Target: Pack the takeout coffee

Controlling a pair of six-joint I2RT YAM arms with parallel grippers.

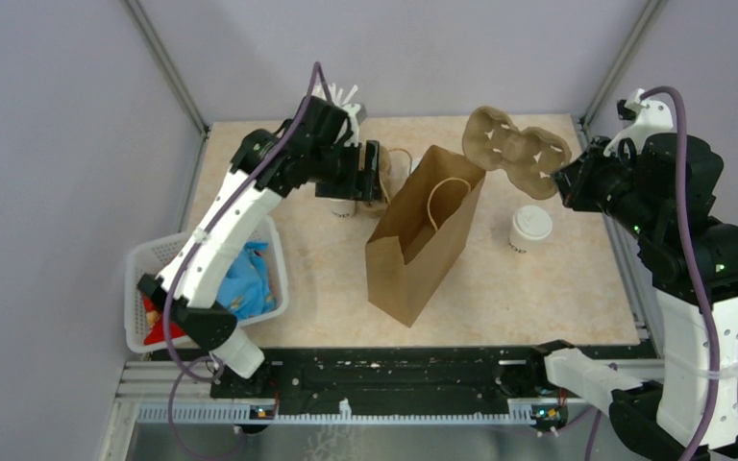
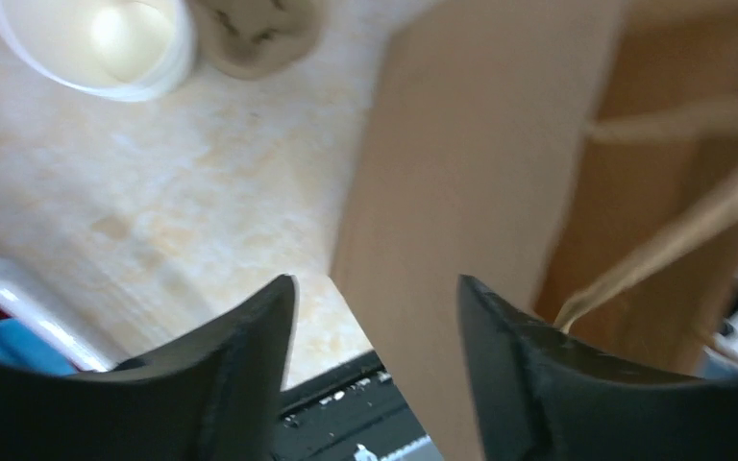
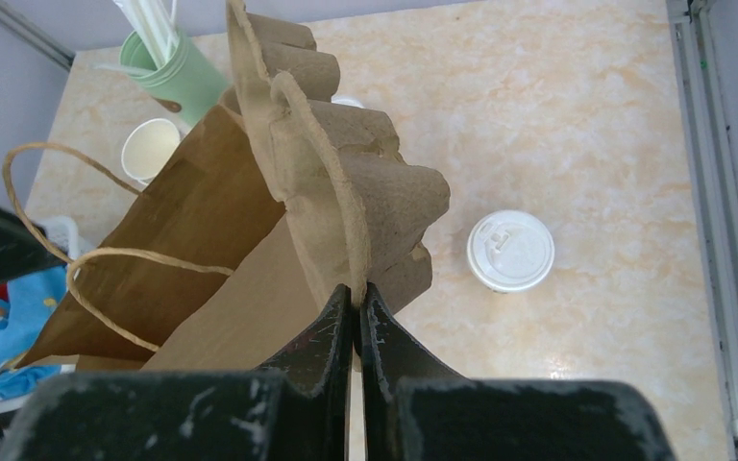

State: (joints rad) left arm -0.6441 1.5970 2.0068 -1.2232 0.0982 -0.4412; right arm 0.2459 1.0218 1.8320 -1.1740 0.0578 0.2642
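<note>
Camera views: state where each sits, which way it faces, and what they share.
Top external: fixed above and behind the bases, looking down on the table; both arms show.
Left wrist: on the left arm, looking down past the open left tool at the paper bag.
Right wrist: on the right arm, looking down past the right tool, shut on the carrier tray, at the takeout coffee.
Shared: paper bag in all three; takeout coffee in top and right wrist.

Open bench (image 1: 557, 288) right of the paper bag (image 1: 413, 259) around the takeout coffee (image 1: 530, 229); pulp tray (image 1: 519, 149) hangs over the bag's far-right corner, crowding its mouth.
</note>
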